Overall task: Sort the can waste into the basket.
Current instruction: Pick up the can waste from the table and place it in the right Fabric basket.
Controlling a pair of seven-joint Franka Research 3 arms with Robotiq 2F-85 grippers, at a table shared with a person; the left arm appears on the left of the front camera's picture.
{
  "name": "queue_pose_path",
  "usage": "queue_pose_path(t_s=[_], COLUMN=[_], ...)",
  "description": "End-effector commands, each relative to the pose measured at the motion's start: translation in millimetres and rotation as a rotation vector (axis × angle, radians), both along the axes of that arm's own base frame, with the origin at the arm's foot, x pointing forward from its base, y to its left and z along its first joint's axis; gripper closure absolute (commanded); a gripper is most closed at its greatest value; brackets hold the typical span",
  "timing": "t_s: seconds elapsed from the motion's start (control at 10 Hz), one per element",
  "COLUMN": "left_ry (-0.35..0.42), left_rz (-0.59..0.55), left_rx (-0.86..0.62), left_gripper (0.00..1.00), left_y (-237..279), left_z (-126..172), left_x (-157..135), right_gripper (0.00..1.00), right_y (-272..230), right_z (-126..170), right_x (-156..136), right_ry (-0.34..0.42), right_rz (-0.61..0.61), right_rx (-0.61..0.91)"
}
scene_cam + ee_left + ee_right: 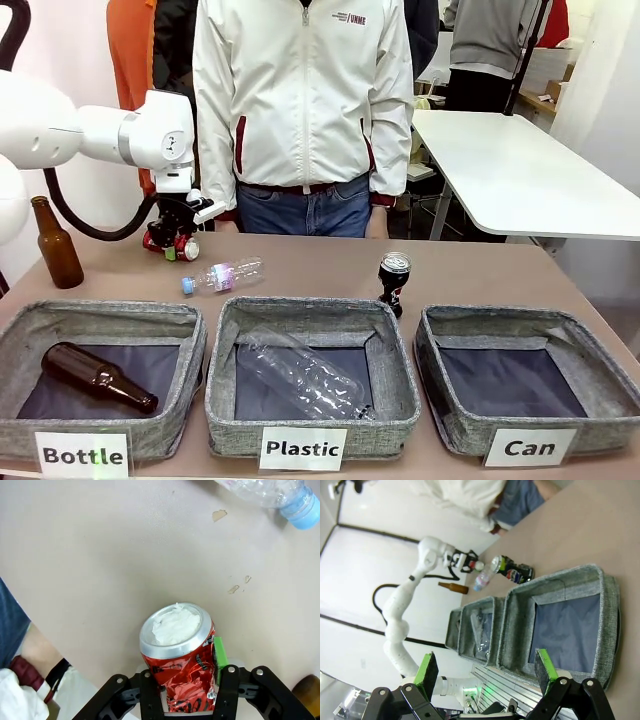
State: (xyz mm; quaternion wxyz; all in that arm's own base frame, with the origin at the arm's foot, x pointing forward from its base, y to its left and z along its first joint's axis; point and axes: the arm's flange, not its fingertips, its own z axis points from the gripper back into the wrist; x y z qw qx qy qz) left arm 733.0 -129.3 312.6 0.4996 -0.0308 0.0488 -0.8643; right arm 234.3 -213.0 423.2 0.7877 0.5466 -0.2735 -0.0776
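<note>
The left pincer is pinched on the crushed red can — green pads pressed against its dented sides — at the far left of the bench. A white wad fills the can's silver top. The dark Pepsi can stands upright near the bench's middle, just behind the gap between the "Plastic" basket and the "Can" basket. The right pincer hangs spread wide beside the "Can" basket — gripping nothing.
</note>
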Motion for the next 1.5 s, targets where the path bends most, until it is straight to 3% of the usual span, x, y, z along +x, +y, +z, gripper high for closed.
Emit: queue_pose_path(t_s=[0.0, 0.2, 0.3, 0.6, 0.8, 0.9, 1.0, 1.1, 1.2, 1.4], left_ry=[0.0, -0.003, 0.102, 0.182, 0.252, 0.203, 0.099, 0.091, 0.026, -0.072], left_rz=[0.01, 0.007, 0.061, 0.04, -0.049, -0.029, 0.021, -0.006, 0.01, 0.039], left_rx=[0.031, -0.04, -0.181, -0.458, -0.481, -0.549, -0.612, -0.642, -0.728, -0.81], left_gripper=[1.0, 1.0, 1.0, 1.0, 1.0, 1.0, 1.0, 1.0, 1.0, 1.0], left_y=[-1, -5, -8, 10, 45, 61, 76, 93, 110, 134], left_z=[3, 29, 65, 148, 181, 194, 206, 218, 229, 226], left_x=[2, -19, -47, -157, -241, -278, -310, -344, -376, -417], right_gripper=[0.0, 0.0, 0.0, 0.0, 0.0, 0.0, 0.0, 0.0, 0.0, 0.0], right_y=[-1, -1, -1, -1, -1, -1, -1, -1, -1, -1], right_z=[1, 1, 1, 1, 1, 1, 1, 1, 1, 1], right_x=[2, 2, 2, 2, 2, 2, 2, 2, 2, 2], right_ry=[-0.035, -0.035, -0.035, -0.035, -0.035, -0.035, -0.035, -0.035, -0.035, -0.035], right_rz=[-0.002, -0.002, -0.002, -0.002, -0.002, -0.002, -0.002, -0.002, -0.002, -0.002], right_rx=[0.006, 0.006, 0.006, 0.006, 0.006, 0.006, 0.006, 0.006, 0.006, 0.006])
